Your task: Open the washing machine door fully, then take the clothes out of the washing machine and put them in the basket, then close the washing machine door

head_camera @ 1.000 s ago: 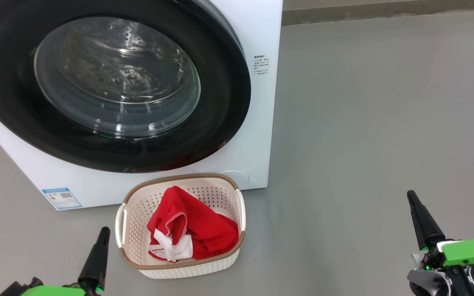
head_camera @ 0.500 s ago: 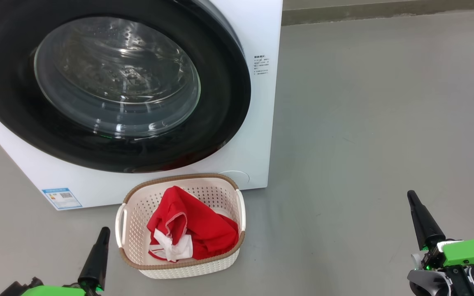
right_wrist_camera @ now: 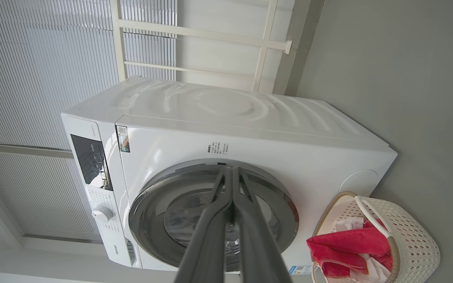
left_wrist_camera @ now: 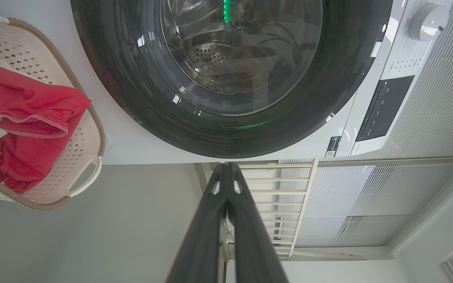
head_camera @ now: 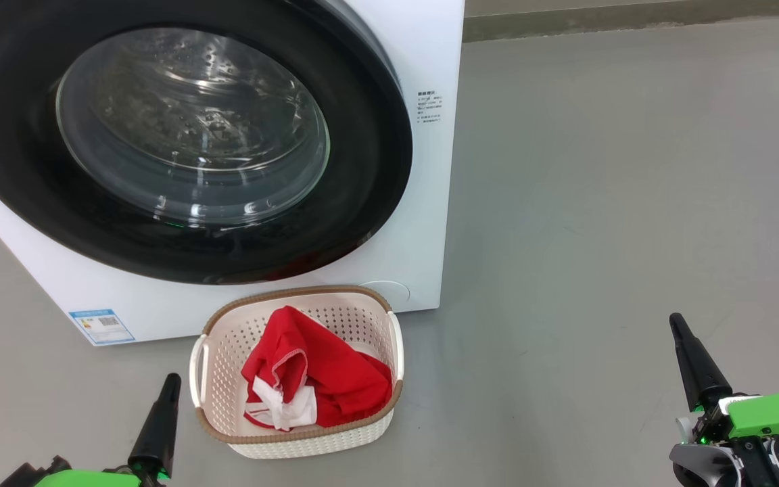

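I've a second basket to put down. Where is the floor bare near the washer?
The widest bare floor lies right of the washer, reaching down to the right claw. A narrower strip runs between the basket and that claw. It is crowded before the washer, where the basket sits beside the left claw.

The washing machine [head_camera: 430,203] stands in the upper left of my head view, the washing machine door [head_camera: 369,155] set against its front. The basket [head_camera: 298,291] sits on the floor [head_camera: 599,203] just before the machine, at lower centre, with the clothes [head_camera: 335,379] inside it. My left gripper [head_camera: 173,379] is lower left, near the basket; my right gripper [head_camera: 675,319] lower right, well apart.
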Controlling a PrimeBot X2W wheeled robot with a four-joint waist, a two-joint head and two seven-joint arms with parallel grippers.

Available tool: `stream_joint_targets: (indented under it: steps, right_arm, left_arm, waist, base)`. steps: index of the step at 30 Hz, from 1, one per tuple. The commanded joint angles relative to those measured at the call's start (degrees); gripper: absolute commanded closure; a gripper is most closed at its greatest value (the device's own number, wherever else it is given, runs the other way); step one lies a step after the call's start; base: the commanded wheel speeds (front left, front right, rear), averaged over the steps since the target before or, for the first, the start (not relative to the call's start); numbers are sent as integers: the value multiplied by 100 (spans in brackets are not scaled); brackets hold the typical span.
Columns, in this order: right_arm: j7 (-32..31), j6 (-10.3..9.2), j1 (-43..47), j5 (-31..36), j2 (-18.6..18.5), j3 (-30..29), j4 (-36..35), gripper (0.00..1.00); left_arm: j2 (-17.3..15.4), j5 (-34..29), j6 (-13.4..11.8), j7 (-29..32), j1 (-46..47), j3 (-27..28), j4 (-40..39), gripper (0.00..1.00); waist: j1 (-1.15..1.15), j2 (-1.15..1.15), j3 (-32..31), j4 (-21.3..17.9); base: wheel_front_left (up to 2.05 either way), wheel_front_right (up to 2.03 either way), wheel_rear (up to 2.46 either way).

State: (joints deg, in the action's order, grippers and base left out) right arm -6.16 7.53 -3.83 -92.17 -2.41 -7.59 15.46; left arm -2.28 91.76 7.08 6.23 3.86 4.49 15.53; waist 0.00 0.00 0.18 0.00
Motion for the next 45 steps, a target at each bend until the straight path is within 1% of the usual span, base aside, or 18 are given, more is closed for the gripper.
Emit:
stream_joint_targets:
  steps: [1, 45]
  right_arm:
    - [-37, -4, -236, 4, -47, 102, -144, 100]
    - [-34, -4, -236, 2, -47, 105, -144, 100]
  left_arm:
    - [-60, 40, 41, 26, 232, 204, -149, 100]
    - [-60, 40, 41, 25, 232, 203, -149, 100]
  waist:
    - [0, 0, 0, 0]
    - [0, 0, 0, 0]
  base:
    - [0, 0, 0]
    - [0, 0, 0]
